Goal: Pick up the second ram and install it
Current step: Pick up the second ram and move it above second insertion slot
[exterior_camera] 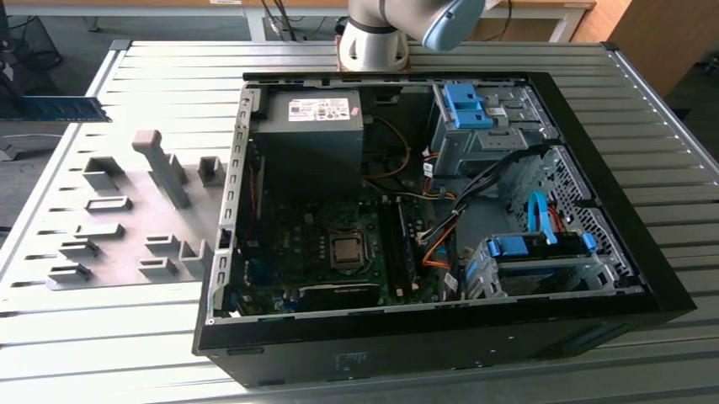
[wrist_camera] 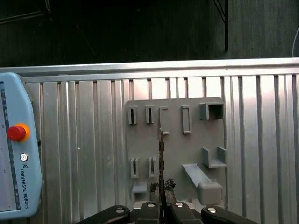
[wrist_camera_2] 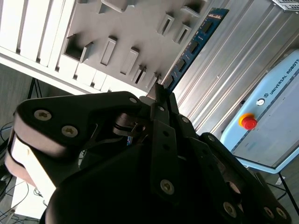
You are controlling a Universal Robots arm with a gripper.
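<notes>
Nearest the wrist cameras, the black end effector (wrist_camera_2: 159,95) is closed narrow on one end of the ram (wrist_camera_2: 195,43), which sticks straight out from between its fingers. In the second wrist view the ram shows its flat face, a blue strip with small black chips along it. In the first wrist view the ram (wrist_camera: 161,149) is seen edge-on, a thin dark line rising from the fingertips (which sit low in that picture).

Beyond the ram lies the gray holder plate (wrist_camera: 175,140) with its raised slots and blocks, flat on the ribbed metal bench (wrist_camera: 84,154). Off to one side of the plate is a light blue control pendant (wrist_camera: 14,186) with a red button (wrist_camera: 15,133).

In the exterior view the ram (exterior_camera: 56,109) is held level at that view's far left, near the bench's edge. It is apart from the holder plate (exterior_camera: 124,219) and touches none of its blocks. It is well apart from the open computer case (exterior_camera: 450,353), which lies on its side in the middle of the bench. Inside the case are the motherboard (exterior_camera: 292,227), a bundle of orange and black cables (exterior_camera: 444,240) and drive cages with blue latches (exterior_camera: 463,105).

Farthest back, the arm's base (exterior_camera: 373,38) stands behind the case at the bench's far edge.
</notes>
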